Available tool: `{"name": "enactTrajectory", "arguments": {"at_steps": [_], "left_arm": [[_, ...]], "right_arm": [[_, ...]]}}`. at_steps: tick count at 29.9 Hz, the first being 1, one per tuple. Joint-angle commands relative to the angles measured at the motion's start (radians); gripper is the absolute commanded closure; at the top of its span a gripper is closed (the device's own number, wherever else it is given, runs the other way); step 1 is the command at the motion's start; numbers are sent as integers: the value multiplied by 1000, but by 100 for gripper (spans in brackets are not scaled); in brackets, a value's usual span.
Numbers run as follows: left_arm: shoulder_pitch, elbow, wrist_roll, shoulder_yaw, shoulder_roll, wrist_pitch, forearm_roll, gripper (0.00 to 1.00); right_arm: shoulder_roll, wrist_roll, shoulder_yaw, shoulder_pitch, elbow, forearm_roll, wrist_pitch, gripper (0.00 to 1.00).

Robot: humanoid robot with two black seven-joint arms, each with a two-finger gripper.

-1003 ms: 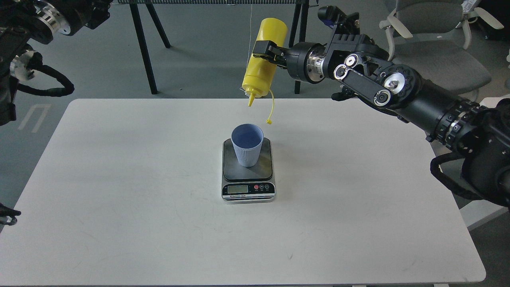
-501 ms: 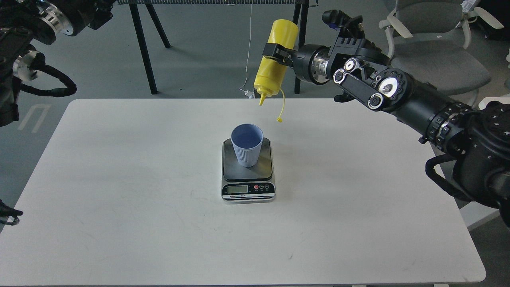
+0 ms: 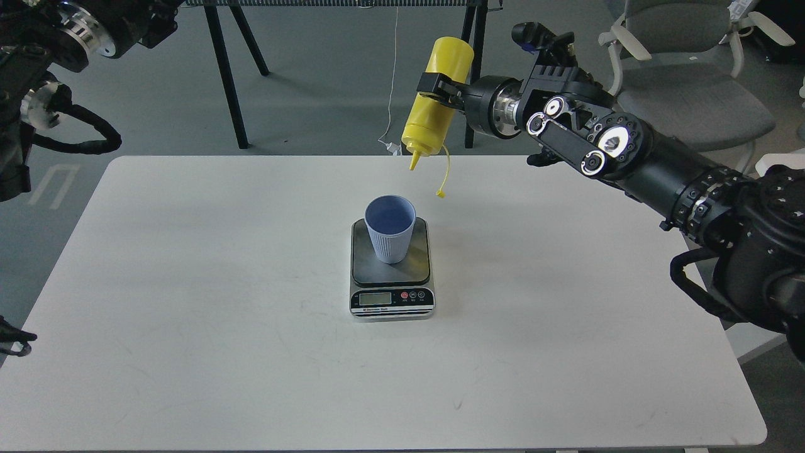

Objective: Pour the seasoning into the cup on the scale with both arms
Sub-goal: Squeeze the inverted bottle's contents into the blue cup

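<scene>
The yellow seasoning bottle (image 3: pixel 438 94) hangs upside down, nozzle down and slightly tilted, its tethered cap dangling beside it. My right gripper (image 3: pixel 435 87) is shut around the bottle's middle and holds it high over the table's far edge, behind and a little right of the cup. The light-blue ribbed cup (image 3: pixel 390 228) stands upright on the dark plate of the scale (image 3: pixel 392 277) at the table's centre. The nozzle tip is well above the cup's rim and beyond it. My left arm (image 3: pixel 75 31) is raised at the top left, and its fingers do not show.
The white table (image 3: pixel 188 302) carries only the scale and cup. Black stand legs (image 3: pixel 226 75) are on the floor behind the table. A grey office chair (image 3: pixel 685 75) is at the back right. A small black part (image 3: pixel 14 336) shows at the left edge.
My right gripper has carried the upside-down bottle to the right and slightly down, away from over the cup. The cup, scale and left arm have stayed still.
</scene>
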Motion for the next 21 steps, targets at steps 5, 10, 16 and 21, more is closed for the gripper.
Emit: {"name": "enactTrajectory", "arguments": {"at_steps": [5, 10, 16, 21], "left_arm": [[2, 0, 0, 0, 0, 0, 0, 0], [2, 0, 0, -1, 2, 0, 0, 0], [5, 0, 0, -1, 2, 0, 0, 0], [6, 0, 0, -1, 2, 0, 0, 0]], "right_arm": [[0, 0, 3, -4, 3, 1, 4, 71], [0, -2, 3, -13, 4, 1, 7, 71], [0, -3, 4, -22, 27, 3, 8, 71], [0, -3, 11, -32, 53, 39, 12, 71]]}}
